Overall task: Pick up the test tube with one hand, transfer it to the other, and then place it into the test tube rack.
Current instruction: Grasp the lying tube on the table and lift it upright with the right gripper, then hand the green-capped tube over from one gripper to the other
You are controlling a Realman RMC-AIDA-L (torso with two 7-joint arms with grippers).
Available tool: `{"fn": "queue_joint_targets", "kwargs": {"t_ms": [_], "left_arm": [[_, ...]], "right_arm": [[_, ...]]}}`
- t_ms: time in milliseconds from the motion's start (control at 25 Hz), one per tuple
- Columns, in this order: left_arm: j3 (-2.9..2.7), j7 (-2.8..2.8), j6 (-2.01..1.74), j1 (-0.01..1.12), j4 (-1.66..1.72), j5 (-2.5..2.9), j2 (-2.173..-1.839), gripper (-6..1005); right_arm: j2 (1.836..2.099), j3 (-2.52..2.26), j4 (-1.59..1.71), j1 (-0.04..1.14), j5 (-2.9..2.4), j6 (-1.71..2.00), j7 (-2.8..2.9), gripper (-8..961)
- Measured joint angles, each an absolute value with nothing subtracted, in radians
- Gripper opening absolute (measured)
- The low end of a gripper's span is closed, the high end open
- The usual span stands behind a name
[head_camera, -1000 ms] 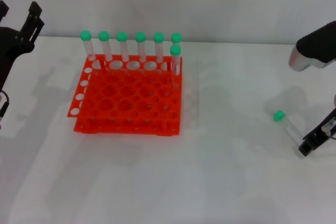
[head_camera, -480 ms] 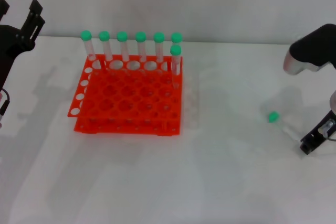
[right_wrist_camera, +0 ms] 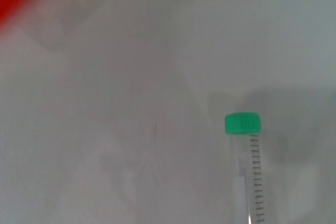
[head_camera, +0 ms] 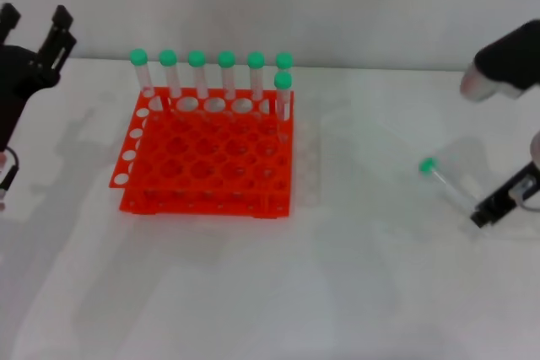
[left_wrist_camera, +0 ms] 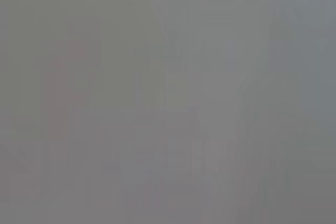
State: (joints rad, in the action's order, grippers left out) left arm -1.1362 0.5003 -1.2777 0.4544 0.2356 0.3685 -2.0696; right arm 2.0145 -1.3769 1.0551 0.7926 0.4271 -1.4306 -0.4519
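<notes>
Test tube [head_camera: 445, 183] — clear, green-capped, tilted — is clamped in the right gripper [head_camera: 494, 208]; left gripper [head_camera: 34, 35] spread.

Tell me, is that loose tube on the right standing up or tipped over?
Tipped. The test tube slants, green cap up and away from the right gripper, which holds its lower end. It is outside the test tube rack.

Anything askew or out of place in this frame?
One test tube is at the right, tilted, its tip held by the right gripper, not yet in the rack. Seven tubes stand upright. Left gripper waits far left.
</notes>
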Motion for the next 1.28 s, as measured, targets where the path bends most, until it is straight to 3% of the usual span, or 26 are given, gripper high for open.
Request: {"fn": "queue_joint_targets", "kwargs": {"t_ms": [320, 480, 720, 1280], "left_arm": [[-1.137, 0.778, -1.278, 0.479, 0.302, 0.715, -2.013, 637], [-1.137, 0.884, -1.279, 0.495, 0.366, 0.878, -2.004, 633], [-1.137, 1.014, -1.285, 0.527, 0.381, 0.959, -2.024, 627], [-1.140, 1.214, -1.285, 0.653, 0.382, 1.095, -2.075, 615]], "right_arm": [[2.013, -1.276, 1.277, 0.609, 0.679, -1.246, -0.611, 194], [2.017, -1.279, 1.260, 0.527, 0.860, -1.079, -0.744, 197], [2.019, -1.308, 1.151, 0.458, 1.206, -0.920, -1.052, 202], [2.023, -1.337, 0.898, 0.468, 1.631, -0.912, -1.609, 214]]}}
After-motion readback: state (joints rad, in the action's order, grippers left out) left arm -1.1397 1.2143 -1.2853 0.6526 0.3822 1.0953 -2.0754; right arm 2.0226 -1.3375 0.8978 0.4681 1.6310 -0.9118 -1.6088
